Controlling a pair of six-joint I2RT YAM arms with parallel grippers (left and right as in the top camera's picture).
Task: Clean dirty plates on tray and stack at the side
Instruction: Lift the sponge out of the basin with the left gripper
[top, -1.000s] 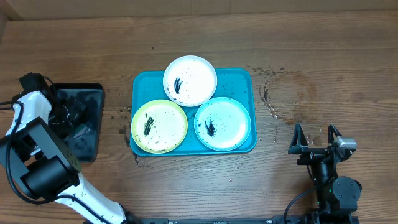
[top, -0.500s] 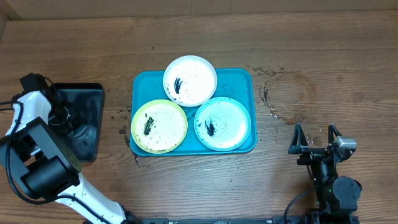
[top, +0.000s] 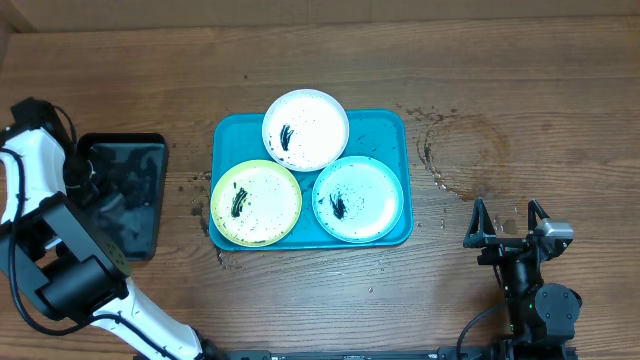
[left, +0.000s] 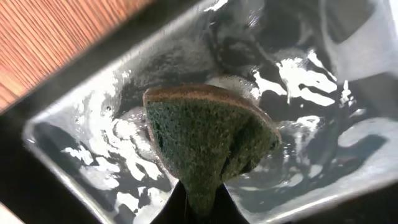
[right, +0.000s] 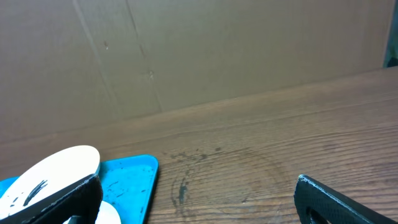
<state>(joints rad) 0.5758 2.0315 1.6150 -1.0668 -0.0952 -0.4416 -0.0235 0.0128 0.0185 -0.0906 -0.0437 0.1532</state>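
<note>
Plates (top: 315, 125) on tray (top: 385, 130); left fingers (left: 177, 208) mostly behind green sponge (left: 208, 137)

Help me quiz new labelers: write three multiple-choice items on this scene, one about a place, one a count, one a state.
1. Where on the tray is the white plate?
A. far edge, middle
B. near left corner
C. near right corner
2. How many plates are on the tray?
A. two
B. three
C. four
3. What is the left gripper doing?
A. open, empty
B. shut on a plate
C. shut on a sponge
Key: 1 A, it overhangs the far rim. 2 B, the white plate, the yellow-green plate and the blue plate. 3 C, the wrist view shows the green sponge pinched.
</note>
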